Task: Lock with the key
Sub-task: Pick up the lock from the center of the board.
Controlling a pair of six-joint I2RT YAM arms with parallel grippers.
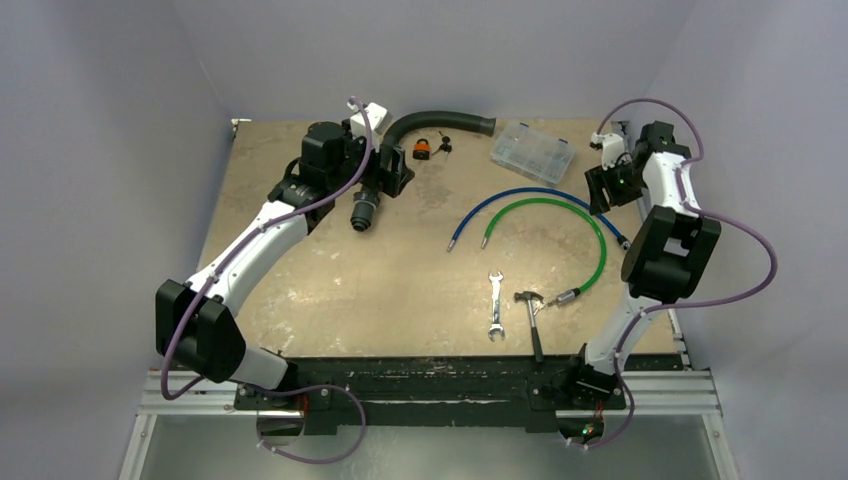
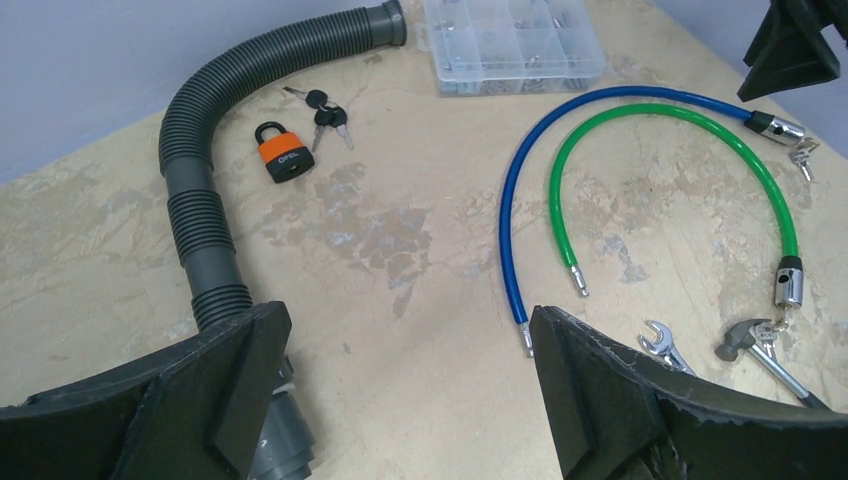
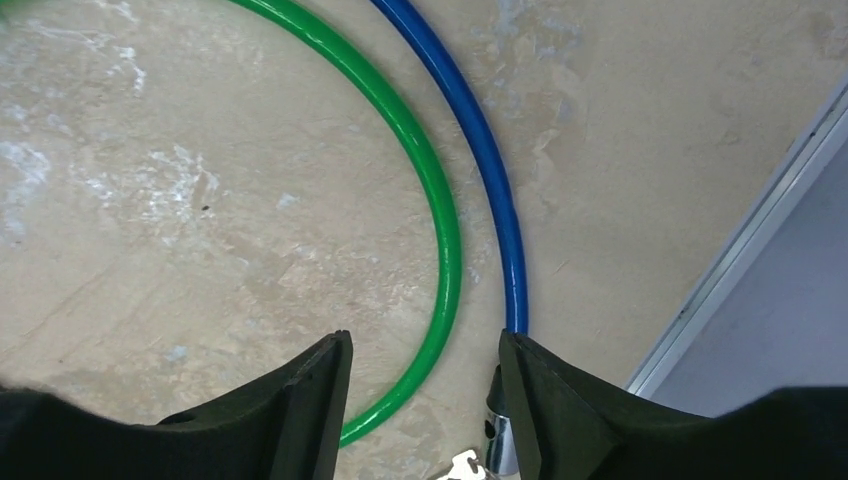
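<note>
The left gripper (image 2: 405,325) hangs, jaws apart, facing the padlock (image 2: 281,152) and keys (image 2: 328,110) (probably lining up a pick). The right gripper (image 3: 425,345), likewise spread, hovers over the green cable (image 3: 441,225).

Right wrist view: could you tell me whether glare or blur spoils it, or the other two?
Right wrist view: sharp; glare streaks along the glossy green cable and glossy blue cable; the black right end effector shows little detail. Left wrist view: even light, soft shadows, the orange-and-black padlock crisp. Top external view: flat light, small things coarse.
</note>
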